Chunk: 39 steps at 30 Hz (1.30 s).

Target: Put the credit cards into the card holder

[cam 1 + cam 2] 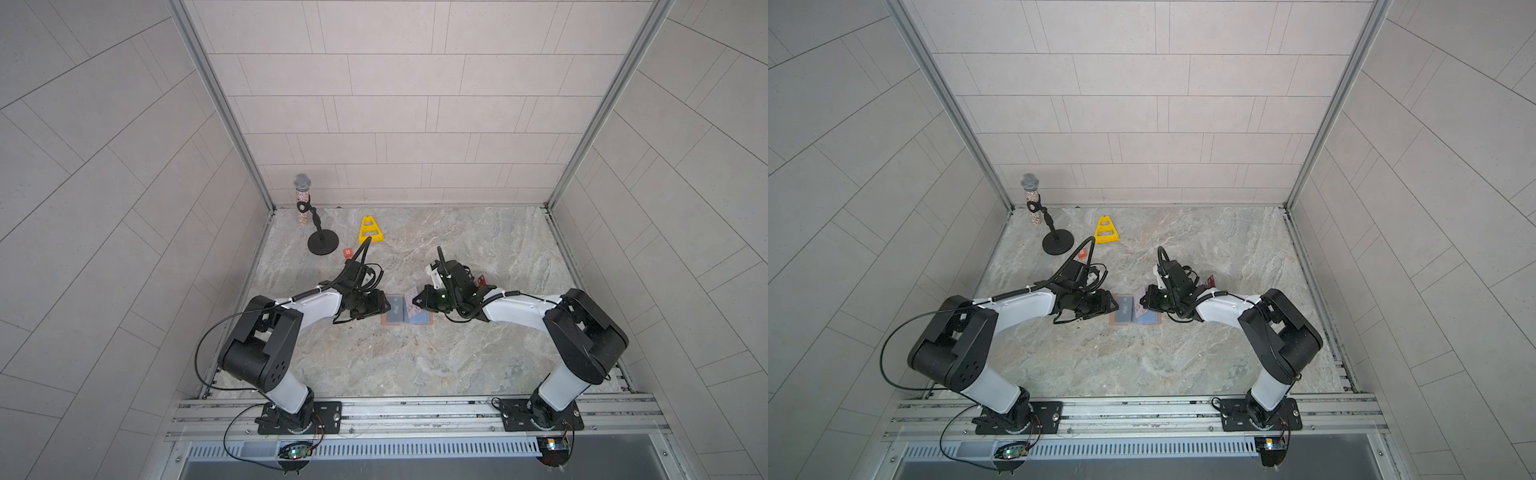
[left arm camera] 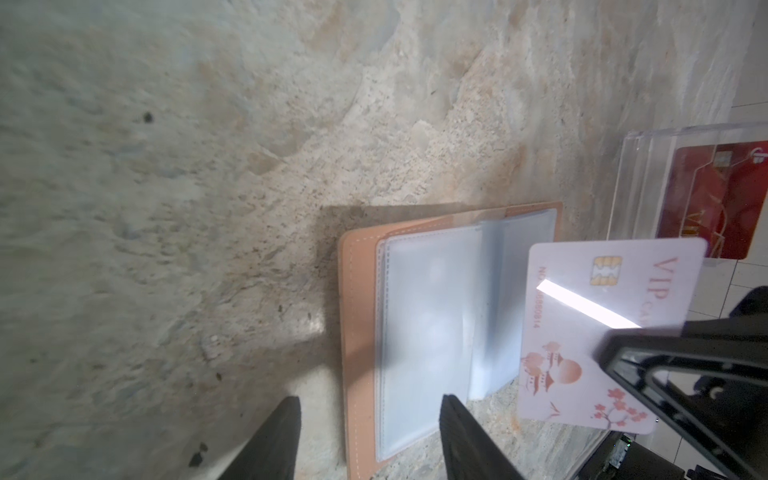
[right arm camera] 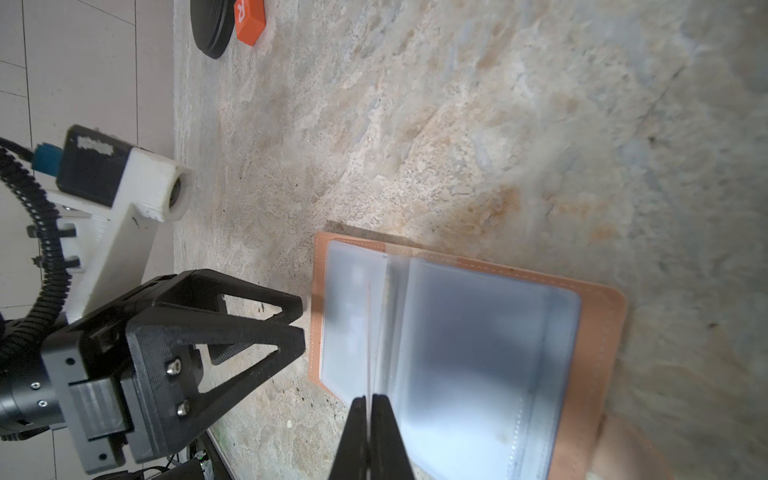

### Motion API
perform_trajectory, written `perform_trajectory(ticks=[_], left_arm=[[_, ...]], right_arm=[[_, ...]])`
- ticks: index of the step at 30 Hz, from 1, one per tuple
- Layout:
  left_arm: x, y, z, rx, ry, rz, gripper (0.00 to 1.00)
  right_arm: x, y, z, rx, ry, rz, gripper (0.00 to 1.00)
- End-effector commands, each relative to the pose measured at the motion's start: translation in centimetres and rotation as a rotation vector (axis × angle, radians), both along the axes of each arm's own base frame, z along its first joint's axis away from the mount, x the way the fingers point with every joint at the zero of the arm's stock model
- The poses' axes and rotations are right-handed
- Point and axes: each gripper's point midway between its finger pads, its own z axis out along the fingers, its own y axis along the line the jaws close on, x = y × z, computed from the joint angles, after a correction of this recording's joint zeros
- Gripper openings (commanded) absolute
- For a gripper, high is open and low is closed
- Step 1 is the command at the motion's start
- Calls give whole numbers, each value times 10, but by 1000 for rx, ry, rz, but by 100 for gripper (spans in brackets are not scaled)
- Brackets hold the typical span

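The left gripper (image 1: 388, 308), claw spread, hangs at the left edge of the card holder (image 1: 396, 314). The holder lies open and flat mid-bench (image 1: 415, 365), long axis left to right, spine pointing at the back edge. Over its right half the right gripper (image 1: 419, 301) pinches a pale VIP credit card (image 2: 602, 316), tilted, with its long axis along the spine. This card hides part of the right page. Behind, a red credit card (image 2: 706, 199) stands in a clear box (image 2: 648, 166), cut off by the frame.

Card (image 2: 602, 332) above card holder (image 2: 428, 332) on table (image 2: 208, 166)
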Motion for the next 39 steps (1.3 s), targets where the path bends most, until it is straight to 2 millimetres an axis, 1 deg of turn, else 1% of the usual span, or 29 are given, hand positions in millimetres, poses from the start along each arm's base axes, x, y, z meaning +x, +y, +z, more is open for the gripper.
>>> perform_trajectory(ticks=[1, 10, 14, 22, 26, 31, 39], left_arm=[[-1, 0, -5, -9, 12, -1, 59], [-4, -4, -15, -30, 41, -8, 56], [-6, -5, -17, -35, 50, -8, 53], [-12, -3, -23, -31, 70, -7, 46], [-15, 0, -27, -22, 79, -6, 45], [-18, 0, -32, -16, 94, -7, 39], [-19, 1, -35, -9, 100, -8, 32]], right_arm=[[-3, 1, -12, -1, 25, -12, 0], [-8, 0, -26, -8, 56, -10, 0], [-8, 4, -30, 4, 65, -6, 0], [-9, 10, -39, 23, 85, -2, 0], [-10, 11, -42, 22, 92, 0, 0], [-11, 10, -48, 19, 101, 1, 0], [-13, 8, -53, 10, 110, 1, 0]])
